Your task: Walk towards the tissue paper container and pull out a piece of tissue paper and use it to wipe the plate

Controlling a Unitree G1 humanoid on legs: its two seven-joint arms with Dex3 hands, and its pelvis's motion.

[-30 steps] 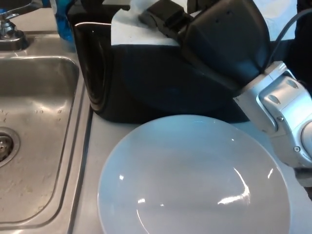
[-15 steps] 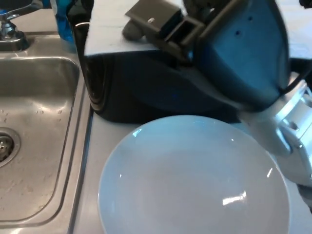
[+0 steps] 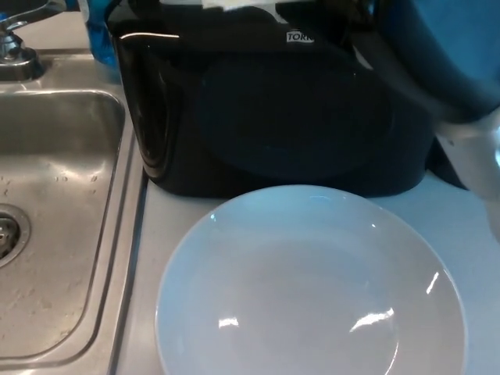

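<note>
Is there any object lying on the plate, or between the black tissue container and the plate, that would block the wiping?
Nothing visible does. The plate is bare, and it lies directly in front of the tissue container.

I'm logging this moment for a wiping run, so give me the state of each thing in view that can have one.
Plate: upright on the counter, empty, nothing touching it.
Tissue dispenser: upright behind the plate, a bit of white tissue showing at its top.
Sink: empty, with water spots.
Right arm: raised at the upper right; its fingers are out of frame.
</note>
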